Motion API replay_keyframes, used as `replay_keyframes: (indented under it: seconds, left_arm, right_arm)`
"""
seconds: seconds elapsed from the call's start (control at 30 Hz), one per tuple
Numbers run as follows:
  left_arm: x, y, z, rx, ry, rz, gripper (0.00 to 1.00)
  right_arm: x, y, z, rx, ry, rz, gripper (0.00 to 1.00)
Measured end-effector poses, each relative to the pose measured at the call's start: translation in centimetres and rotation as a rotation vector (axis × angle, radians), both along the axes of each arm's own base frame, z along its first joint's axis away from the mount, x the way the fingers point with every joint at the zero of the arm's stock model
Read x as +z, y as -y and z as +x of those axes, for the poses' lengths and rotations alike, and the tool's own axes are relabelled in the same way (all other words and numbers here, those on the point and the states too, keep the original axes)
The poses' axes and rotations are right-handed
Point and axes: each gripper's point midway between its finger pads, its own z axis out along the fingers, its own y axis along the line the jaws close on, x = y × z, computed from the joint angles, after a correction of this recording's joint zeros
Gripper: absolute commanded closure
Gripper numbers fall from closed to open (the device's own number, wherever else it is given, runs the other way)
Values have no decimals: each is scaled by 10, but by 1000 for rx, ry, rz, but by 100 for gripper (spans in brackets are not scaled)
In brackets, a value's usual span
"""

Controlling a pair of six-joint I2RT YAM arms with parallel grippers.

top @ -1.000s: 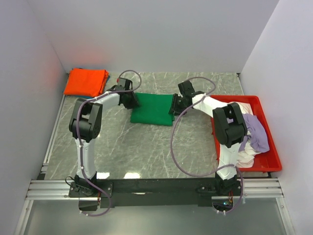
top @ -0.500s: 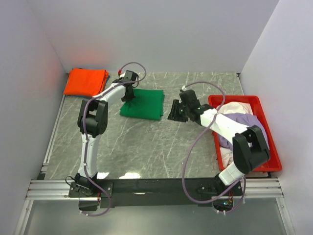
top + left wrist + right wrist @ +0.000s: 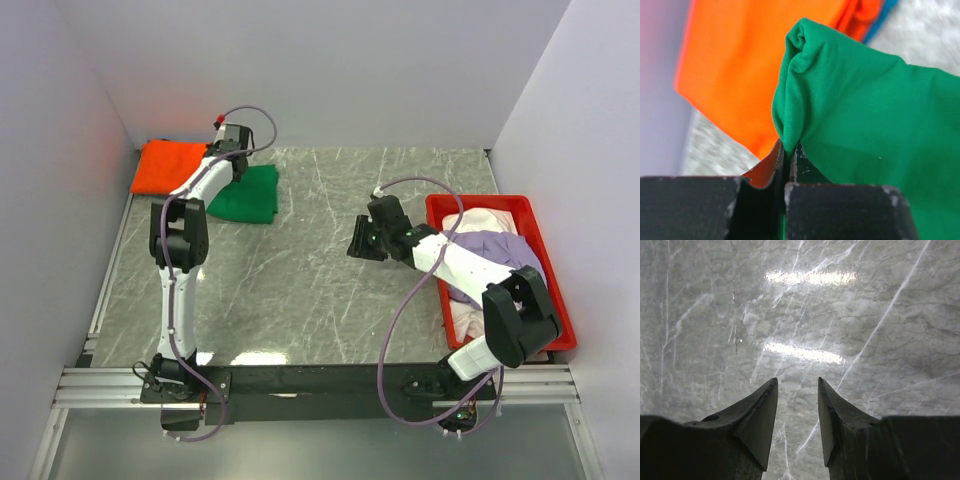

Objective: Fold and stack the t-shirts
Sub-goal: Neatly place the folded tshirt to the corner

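A folded green t-shirt [image 3: 246, 196] of soft, finely knitted cloth is seen in the upper left of the top view, on the grey, glossy, white-veined marble table [image 3: 300, 275]. Its outline is roughly rectangular, and its longer side runs roughly left to right across the frame. In the left wrist view, a rounded fold of this cloth is pinched between the pressed-together black fingers of the left gripper [image 3: 788, 150], and the fold stands up from them. Just beside it, toward the upper left corner, a flat folded orange t-shirt [image 3: 172, 166] is laid. A thin blue strip [image 3: 879, 21] is glimpsed past the orange cloth, too little of it for its shape to be told. Whether the green cloth overlaps the orange cannot be told.

At centre right of the top view, the right gripper [image 3: 797, 390] is held over bare marble, its pointed dark fingers spread apart with nothing between them. At the right edge, a rigid red plastic tray [image 3: 483, 201] is filled with a crumpled lilac t-shirt [image 3: 503, 246] and rumpled white t-shirt [image 3: 478, 219], both partly hidden by the right arm.
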Motion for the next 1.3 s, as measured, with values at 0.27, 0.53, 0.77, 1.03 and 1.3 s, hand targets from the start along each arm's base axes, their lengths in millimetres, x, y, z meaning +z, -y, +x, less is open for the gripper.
replay_keyframes:
  seconds: [0.27, 0.53, 0.77, 1.03, 1.3]
  left_arm:
    - [43, -22, 17, -66, 4, 220, 100]
    - [98, -35, 34, -78, 74, 358, 100]
    - [122, -45, 38, -89, 77, 420, 100]
    - [144, -46, 47, -122, 114, 441, 100]
    - [153, -41, 49, -171, 129, 420, 100]
  right_arm:
    - [-1, -6, -4, 15, 11, -19, 56]
    - [-9, -6, -5, 19, -3, -46, 57]
    - [-11, -7, -5, 25, -14, -58, 57]
    - [-4, -11, 0, 26, 6, -61, 58]
    - [-1, -13, 2, 26, 14, -65, 59]
